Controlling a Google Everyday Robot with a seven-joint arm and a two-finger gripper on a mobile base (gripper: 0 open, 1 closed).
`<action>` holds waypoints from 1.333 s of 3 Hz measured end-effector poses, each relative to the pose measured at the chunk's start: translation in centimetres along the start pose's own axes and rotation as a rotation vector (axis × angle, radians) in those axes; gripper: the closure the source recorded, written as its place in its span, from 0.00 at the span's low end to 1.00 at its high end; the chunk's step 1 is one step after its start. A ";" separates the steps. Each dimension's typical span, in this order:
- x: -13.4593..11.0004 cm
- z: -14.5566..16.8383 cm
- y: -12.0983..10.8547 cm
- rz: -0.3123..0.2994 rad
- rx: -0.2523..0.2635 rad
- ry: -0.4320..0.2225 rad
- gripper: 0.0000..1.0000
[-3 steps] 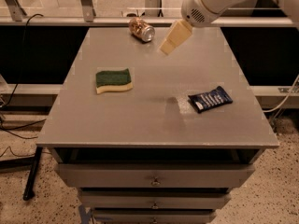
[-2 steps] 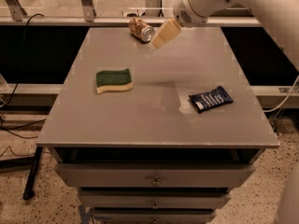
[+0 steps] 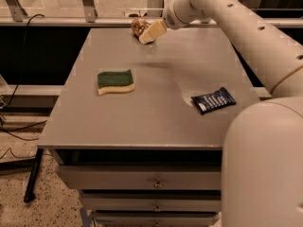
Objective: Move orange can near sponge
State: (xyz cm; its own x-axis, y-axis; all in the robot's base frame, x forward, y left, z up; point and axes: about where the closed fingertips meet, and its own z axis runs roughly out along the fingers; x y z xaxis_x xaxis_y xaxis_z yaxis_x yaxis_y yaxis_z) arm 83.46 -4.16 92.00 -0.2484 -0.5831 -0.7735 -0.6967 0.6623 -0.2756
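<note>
The orange can [image 3: 138, 26] sits well beyond the sponge [image 3: 116, 81], at the far edge of the worktop [image 3: 142, 122] and a little to the sponge's right. The gripper [image 3: 152, 31] is right against the can on the side away from the sponge, and I cannot tell whether it is spread or closed on the can. I judge the can light, stiff but thin-walled and slick, apt to roll or dent, so it is best taken across mid-body with a modest squeeze.

grey table [image 3: 142, 122] | drawers [image 3: 137, 178] beneath | speckled floor [image 3: 23, 214] | metal rail [image 3: 57, 21] behind
</note>
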 end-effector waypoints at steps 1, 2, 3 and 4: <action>0.2 3.9 -0.5 0.068 0.012 0.002 0.00; 1.0 6.9 -0.4 0.137 0.001 0.008 0.00; 1.2 9.0 -0.2 0.185 -0.016 0.006 0.00; 0.8 10.7 -0.3 0.232 -0.034 -0.016 0.26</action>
State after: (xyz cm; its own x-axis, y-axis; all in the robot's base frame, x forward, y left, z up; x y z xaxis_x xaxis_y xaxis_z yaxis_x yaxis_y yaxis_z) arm 90.66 0.22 85.35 -0.3944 -0.4095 -0.8227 -0.6443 0.7616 -0.0702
